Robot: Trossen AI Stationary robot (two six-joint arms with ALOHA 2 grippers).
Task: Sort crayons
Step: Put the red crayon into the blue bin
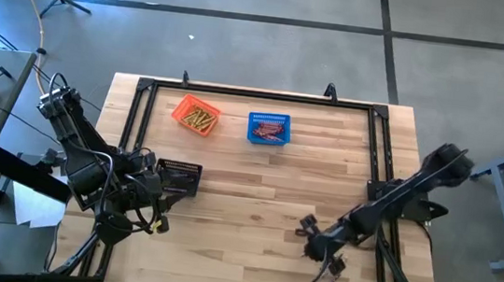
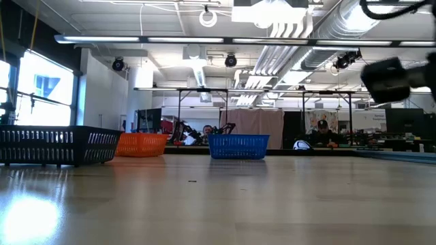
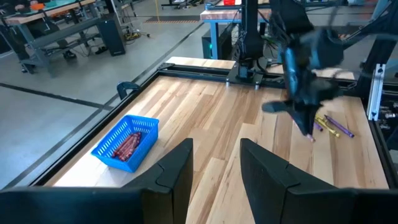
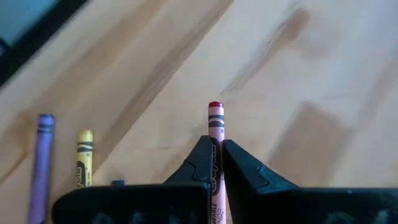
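My right gripper [image 4: 216, 163] is near the table's front right [image 1: 324, 275] and is shut on a red crayon [image 4: 215, 121]. Loose crayons lie on the wood beside it: a purple one [image 4: 42, 163], a yellow one [image 4: 84, 157] and a dark tip [image 4: 118, 183]. They also show in the left wrist view [image 3: 333, 124]. My left gripper [image 3: 214, 171] is open and empty at the table's left [image 1: 158, 186], beside a black mesh basket [image 1: 180, 175]. An orange basket [image 1: 196, 116] holds yellow crayons. A blue basket [image 1: 268, 130] holds red crayons [image 3: 126, 144]. My right gripper pinches the red crayon's paper-wrapped shaft [image 4: 216, 146] between its two fingertips. The crayon lies along the fingers, and its red tip [image 4: 215, 106] sticks out beyond them. The fingers point down toward the table, slanting. The crayon's back end is hidden between the fingers.
A black metal frame [image 1: 145, 88] runs along the table's far and side edges. The black basket stands on the table at the left [image 2: 58, 145]. The orange [image 2: 142, 144] and blue [image 2: 238, 146] baskets stand near the far edge. Bare wood lies in the middle [image 1: 264, 208].
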